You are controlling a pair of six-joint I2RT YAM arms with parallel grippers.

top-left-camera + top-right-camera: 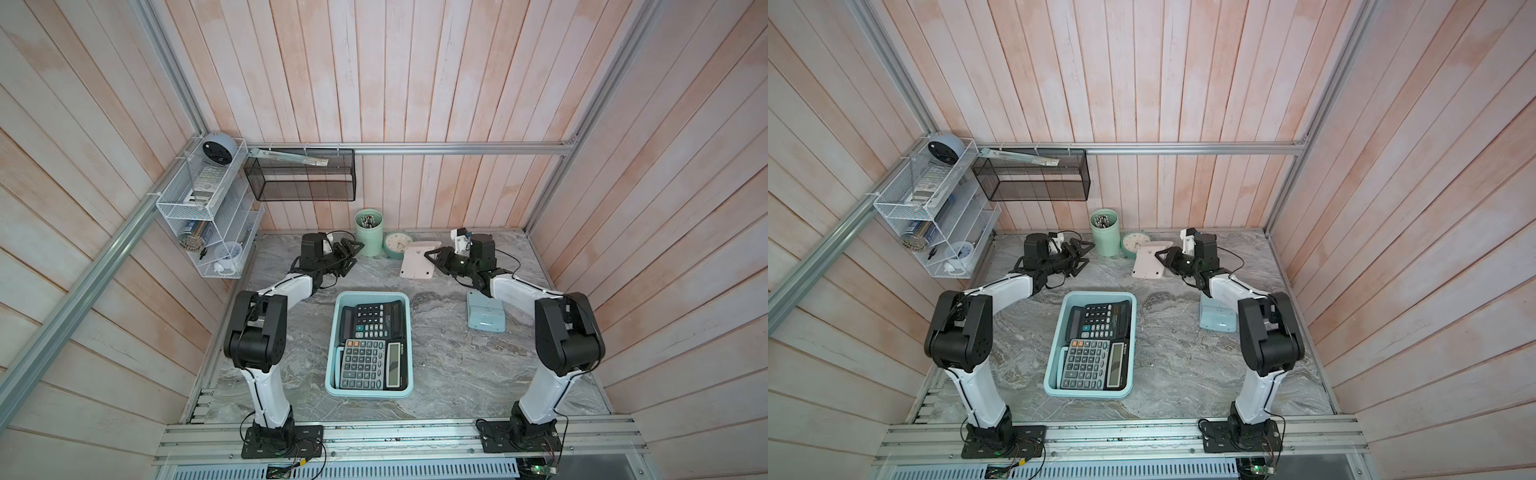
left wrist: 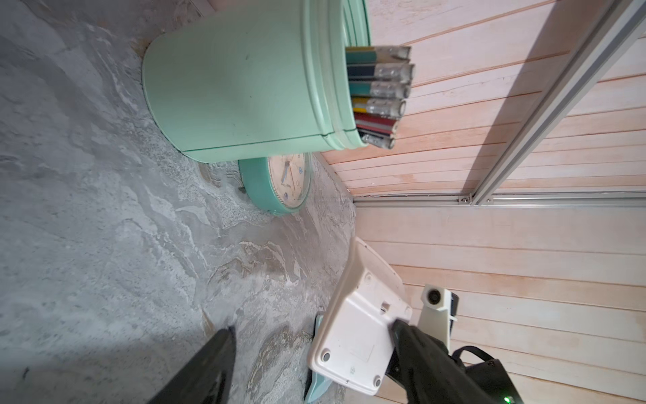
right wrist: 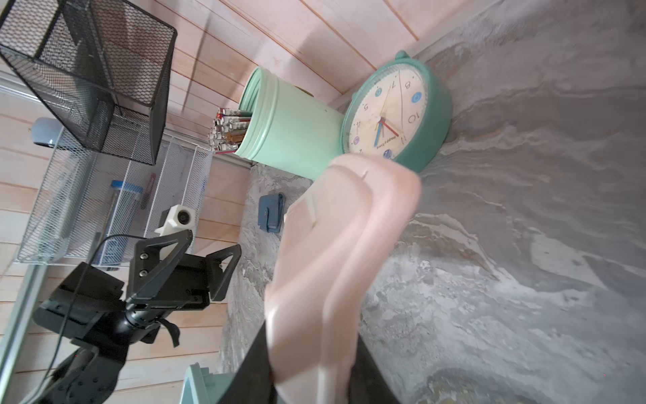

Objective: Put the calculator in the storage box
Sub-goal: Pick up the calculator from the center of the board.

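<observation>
Marble table (image 1: 457,374) inside plank walls: right gripper (image 1: 434,260) pinches the pink calculator (image 1: 415,262) at the rear by the clock (image 1: 395,245), box (image 1: 331,353) with 2 calculators (image 1: 365,365) lying nearer the bases, leftward; left gripper (image 1: 351,253) spread, empty.

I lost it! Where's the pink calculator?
The pink calculator is in the right end effector at the back, beside the green clock, in both top views.

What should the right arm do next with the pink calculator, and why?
Probably swing the right gripper toward the storage box: it grips the pink calculator beside the clock, and the box, holding two calculators, lies nearer the robot.
</observation>
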